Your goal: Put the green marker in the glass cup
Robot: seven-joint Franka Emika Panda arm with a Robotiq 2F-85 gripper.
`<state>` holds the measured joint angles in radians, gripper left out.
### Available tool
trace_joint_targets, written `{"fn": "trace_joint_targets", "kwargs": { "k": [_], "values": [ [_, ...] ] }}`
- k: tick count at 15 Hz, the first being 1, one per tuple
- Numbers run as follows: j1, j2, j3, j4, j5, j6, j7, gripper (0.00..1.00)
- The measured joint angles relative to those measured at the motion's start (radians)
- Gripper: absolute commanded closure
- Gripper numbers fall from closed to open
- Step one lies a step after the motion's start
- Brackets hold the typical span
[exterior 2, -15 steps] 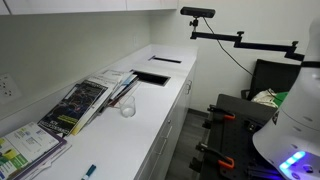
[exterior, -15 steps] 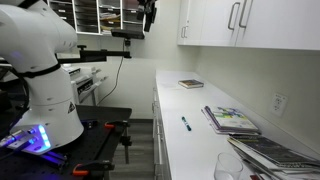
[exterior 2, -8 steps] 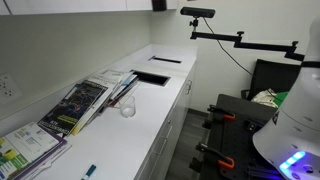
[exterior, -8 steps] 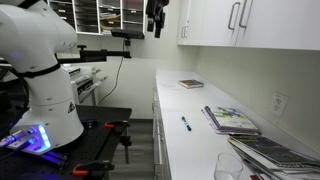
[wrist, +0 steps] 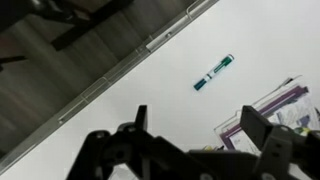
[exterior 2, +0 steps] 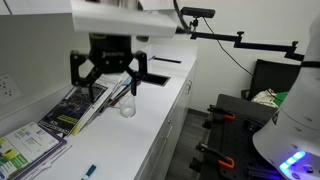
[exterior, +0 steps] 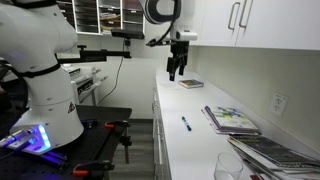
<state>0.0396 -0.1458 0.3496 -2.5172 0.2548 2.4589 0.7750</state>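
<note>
One green marker point(exterior: 185, 124) lies flat on the white counter point(exterior: 170, 100), on a bare patch near the front edge. It is near the magazines point(exterior 2: 75, 105) and apart from the glass cup point(exterior 2: 127, 107). From where I stand it looks light and stiff, a thin smooth barrel that will probably roll or skid if nudged sideways. I would take it across the middle of its length, a finger on either side of the barrel, and close gently. In the wrist view it lies at a slant, so the wrist would want turning to meet it square. The cup looks light too, and breakable. A knock on its rim could tip it, so the marker should go in end first.

The gripper point(exterior 2: 110, 72) hangs in the air above the counter, fingers spread wide with nothing between them, well clear of the marker.

Counting: one marker, one cup, one gripper. Two heaps of magazines sit along the wall, one just beside the cup and another nearer the counter's end. How many are in each I cannot tell. Two dark flat pads lie at the far end.
</note>
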Motion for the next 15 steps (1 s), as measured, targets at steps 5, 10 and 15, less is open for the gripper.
{"fn": "trace_joint_targets", "kwargs": {
  "k": [5, 10, 15],
  "values": [
    [0.058, 0.447, -0.075, 0.203, 0.143, 0.263, 0.022, 0.0],
    [0.129, 0.799, -0.119, 0.514, 0.303, 0.275, 0.07, 0.0],
    [0.23, 0.97, -0.206, 0.646, 0.305, 0.274, 0.216, 0.0]
  ]
}}
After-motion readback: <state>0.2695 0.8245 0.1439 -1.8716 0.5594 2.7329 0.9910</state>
